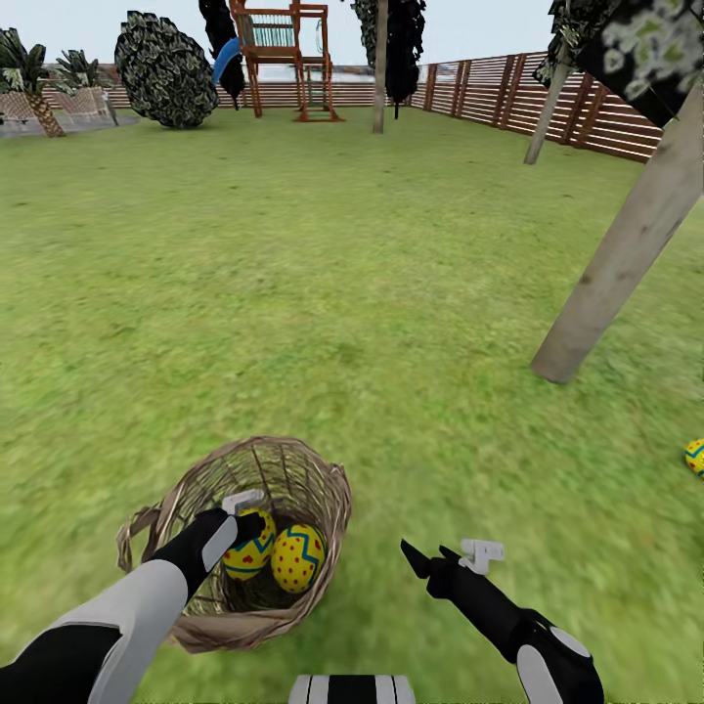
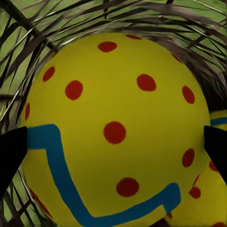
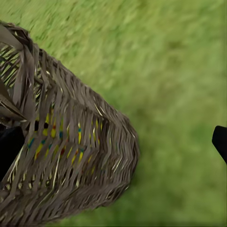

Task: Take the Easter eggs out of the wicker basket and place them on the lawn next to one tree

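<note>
The wicker basket sits on the lawn at the lower left of the head view. Two Easter eggs lie inside it. My left gripper reaches into the basket and stands open around the left egg, which looms between its fingertips as egg. Beside it lies the other egg. A third egg rests on the grass at the far right, near the pale grey tree trunk. My right gripper hangs open and empty over grass, right of the basket.
Further back stand a second pale trunk, a leaning trunk, a dark bush and a red-brown playset. A slatted wooden fence runs along the back and right. Open grass spreads between the basket and the trees.
</note>
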Controlling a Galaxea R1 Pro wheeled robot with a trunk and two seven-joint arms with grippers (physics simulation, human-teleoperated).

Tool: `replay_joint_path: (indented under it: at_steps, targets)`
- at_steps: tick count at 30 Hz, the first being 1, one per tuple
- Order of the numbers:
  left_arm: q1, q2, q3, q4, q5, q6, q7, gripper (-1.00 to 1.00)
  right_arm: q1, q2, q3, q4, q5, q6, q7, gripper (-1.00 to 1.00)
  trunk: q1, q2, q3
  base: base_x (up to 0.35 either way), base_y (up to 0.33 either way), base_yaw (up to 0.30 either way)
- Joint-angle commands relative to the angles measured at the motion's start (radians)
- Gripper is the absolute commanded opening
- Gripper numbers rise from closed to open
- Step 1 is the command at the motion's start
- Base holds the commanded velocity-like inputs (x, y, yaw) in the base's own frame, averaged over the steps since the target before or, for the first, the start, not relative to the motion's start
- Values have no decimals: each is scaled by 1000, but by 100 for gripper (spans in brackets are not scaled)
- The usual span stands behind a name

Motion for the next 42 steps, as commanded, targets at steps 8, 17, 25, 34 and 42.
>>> replay_joint_path:
  at_steps: [8, 17, 25, 34, 42]
  targets:
    - [0, 1, -7, -2, 10, 6, 6, -100, 0, 0, -1, -1, -6, 6, 1, 100, -2, 0, 11, -8, 0, 0]
    - [0, 1, -8, -1, 10, 22, 5, -100, 0, 0, -1, -1, -6, 6, 1, 100, -6, 2, 46, 0, 0, 0]
    - [-1, 1, -8, -1, 9, 55, 6, -100, 0, 0, -1, -1, -6, 5, 1, 100, -9, 4, 77, 0, 0, 0]
    - [-3, 1, -9, -4, 9, 94, 8, -100, 0, 0, -1, -1, -6, 6, 1, 100, -13, 6, 111, 0, 0, 0]
    - [-5, 1, -9, -11, 9, 144, 11, -100, 0, 0, -1, -1, -6, 6, 0, 100, -17, 8, 142, 0, 0, 0]
